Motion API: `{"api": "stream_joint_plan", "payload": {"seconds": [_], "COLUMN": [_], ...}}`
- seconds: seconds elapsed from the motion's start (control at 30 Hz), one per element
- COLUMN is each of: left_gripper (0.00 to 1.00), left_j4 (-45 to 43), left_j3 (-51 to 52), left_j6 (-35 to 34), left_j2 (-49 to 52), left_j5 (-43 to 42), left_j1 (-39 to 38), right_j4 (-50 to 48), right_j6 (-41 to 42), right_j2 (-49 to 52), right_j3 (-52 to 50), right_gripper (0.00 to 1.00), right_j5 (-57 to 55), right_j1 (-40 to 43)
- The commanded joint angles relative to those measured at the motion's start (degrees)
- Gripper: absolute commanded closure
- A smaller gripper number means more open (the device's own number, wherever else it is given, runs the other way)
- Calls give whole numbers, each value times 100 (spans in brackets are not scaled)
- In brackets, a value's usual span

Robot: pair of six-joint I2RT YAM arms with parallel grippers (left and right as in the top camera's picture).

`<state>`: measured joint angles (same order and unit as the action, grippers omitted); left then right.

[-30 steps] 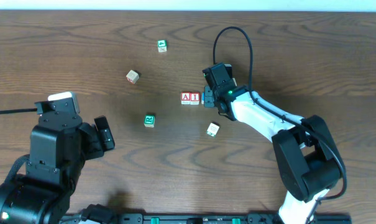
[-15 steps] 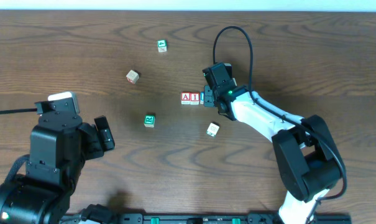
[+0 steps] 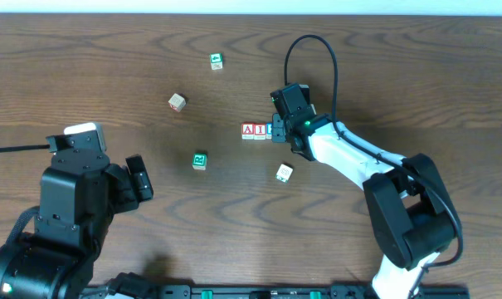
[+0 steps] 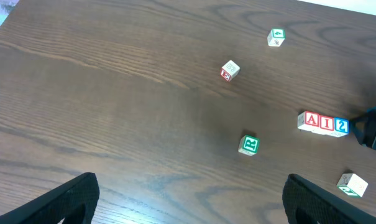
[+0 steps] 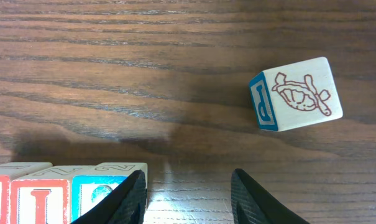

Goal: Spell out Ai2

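Table (image 3: 109, 50) wood. Left gripper (image 4: 191, 186) spread wide, empty, well apart from blocks. Right gripper (image 5: 188, 179) parted, gap empty. 2 block (image 5: 110, 183) just outside one finger (image 5: 128, 199), closing touching row A (image 4: 311, 120), I (image 4: 326, 122), 2.

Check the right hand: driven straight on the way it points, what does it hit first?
Most likely bare table just ahead of the right hand: nothing lies between its open fingers. The 2 block sits just beside one finger, so it could graze; depth unclear.
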<state>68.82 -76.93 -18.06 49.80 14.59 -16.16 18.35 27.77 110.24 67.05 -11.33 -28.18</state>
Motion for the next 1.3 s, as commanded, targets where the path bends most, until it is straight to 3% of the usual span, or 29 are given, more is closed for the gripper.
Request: {"api": "stream_joint_plan", "payload": {"seconds": [0.0,0.4,0.57,0.63,0.7,0.77,0.87,0.97,1.27], "left_gripper": [5,5,5,5,5,5,5,5,5], "left_j4": [13,13,13,7,-35,-140,-546,-835,-887], "left_j3": [-81,-81,-81,-81,-81,-81,-81,-83,-83], "left_j6": [-42,-42,-42,-39,-42,9,970,1458,2164], "left_j2": [7,7,7,7,7,2,-48,-192,-1357], "left_j5": [85,87,85,85,70,-136,-1200,-1567,-1589], "left_j1": [28,28,28,28,28,28,28,28,28], "right_j4": [-22,-129,535,761,940,1038,1471,2046,3429], "right_j6": [-39,-356,-946,-1117,-1139,-1202,-1515,-1670,-1670], "right_j2": [57,-79,-713,-1067,-1519,-1945,-2726,-3401,-5591], "right_j3": [31,162,837,1045,1165,1172,1172,1169,1158], "right_gripper": [55,54,50,44,29,26,1,1,1], "right_j5": [-22,-223,-656,-691,-688,-686,-691,-723,-835], "right_j1": [4,136,352,420,479,516,533,522,516]}}
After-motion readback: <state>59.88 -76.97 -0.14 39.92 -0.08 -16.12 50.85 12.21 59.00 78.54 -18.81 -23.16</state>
